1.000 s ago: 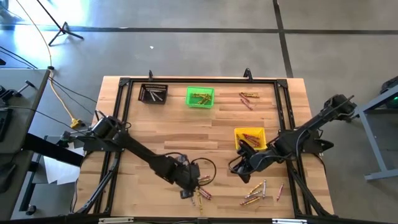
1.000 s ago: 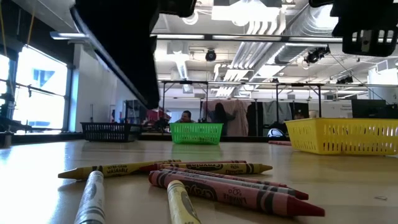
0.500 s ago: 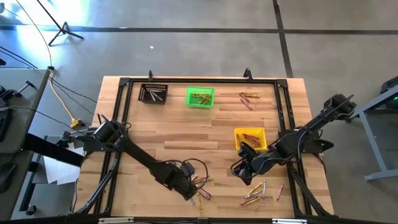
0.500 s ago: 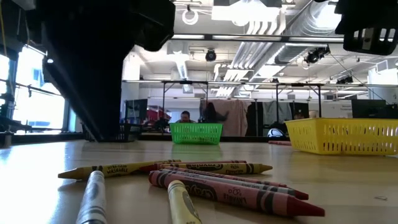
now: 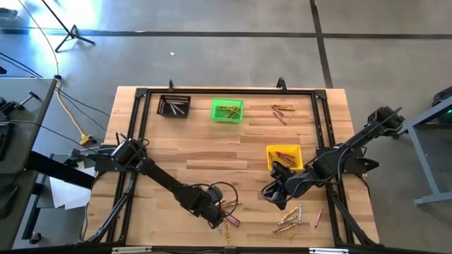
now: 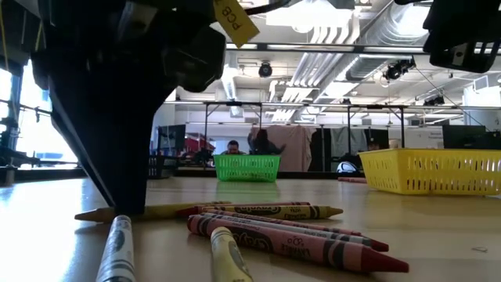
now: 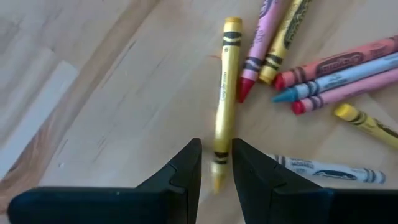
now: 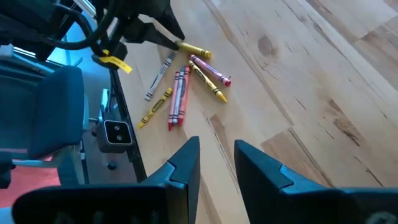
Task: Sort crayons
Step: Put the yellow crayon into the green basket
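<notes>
We take the yellow wax crayon (image 7: 224,99) lying on the pale wooden table (image 5: 176,148) as our landmark. The left pincer (image 7: 215,163) is down at its near end, dark fingers a narrow gap apart, straddling the tip; whether they have gripped it yet we cannot tell. Just right of that crayon lies a loose fan of red, pink, blue and gold crayons (image 7: 323,68); we judge the fingers could nudge these, or pinch the landmark so near its end that it pivots and slips. Well to the right, the right pincer (image 8: 216,155) hovers slightly parted and empty, near the yellow mesh bin (image 5: 284,156).
</notes>
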Controlling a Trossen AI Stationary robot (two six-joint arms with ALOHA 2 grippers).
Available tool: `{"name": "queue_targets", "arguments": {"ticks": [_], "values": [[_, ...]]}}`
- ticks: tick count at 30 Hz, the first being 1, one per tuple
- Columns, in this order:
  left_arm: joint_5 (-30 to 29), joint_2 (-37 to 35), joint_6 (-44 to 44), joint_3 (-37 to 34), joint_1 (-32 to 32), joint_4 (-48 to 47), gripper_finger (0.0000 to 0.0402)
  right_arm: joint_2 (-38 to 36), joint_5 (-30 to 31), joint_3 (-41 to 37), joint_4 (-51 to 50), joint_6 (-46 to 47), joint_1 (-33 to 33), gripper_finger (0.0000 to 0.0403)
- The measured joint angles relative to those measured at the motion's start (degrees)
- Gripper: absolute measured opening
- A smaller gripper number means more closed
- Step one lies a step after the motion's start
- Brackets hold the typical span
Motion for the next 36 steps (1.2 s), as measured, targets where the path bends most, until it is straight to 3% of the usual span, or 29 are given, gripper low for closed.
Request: {"name": "queue_targets", "arguments": {"ticks": [8, 14, 19, 21, 25, 28, 33, 36], "values": [[-2.78, 1.59, 0.05, 0.28, -0.11, -1.32, 0.0073, 0.00, 0.00, 0.00, -0.50, -0.02, 0.00, 0.0085], [1.39, 2.64, 1.99, 0.33, 1.48, -1.79, 0.0009, 0.01, -0.08, 0.00, -0.73, 0.71, -0.02, 0.0085], [2.18, 0.53, 3.39, -0.01, 3.09, 0.36, 0.0005, -1.22, -1.49, 0.08, 0.45, 2.97, -0.17, 0.0085], [-1.37, -0.52, 4.81, -0.24, 4.22, 0.88, 0.0002, -2.46, -1.42, 0.45, -0.19, 2.28, -0.15, 0.0085], [-7.84, -4.52, 8.09, -0.08, 8.24, 1.55, 0.0007, -5.47, 0.83, 2.02, -1.34, -0.55, -0.88, 0.0085], [-8.90, -6.25, 12.15, -0.13, 11.52, 3.07, 0.0006, -7.73, 2.68, 3.17, -2.71, -3.57, -2.16, 0.0085], [-14.32, -8.27, 22.91, -0.03, 20.12, 11.34, 0.0004, -11.51, 3.16, 3.41, -4.97, -9.92, -6.21, 0.0085], [-13.95, -8.09, 28.54, -0.09, 25.69, 16.35, 0.0005, -13.48, 3.26, 3.41, -8.48, -12.48, -9.69, 0.0085]]}}
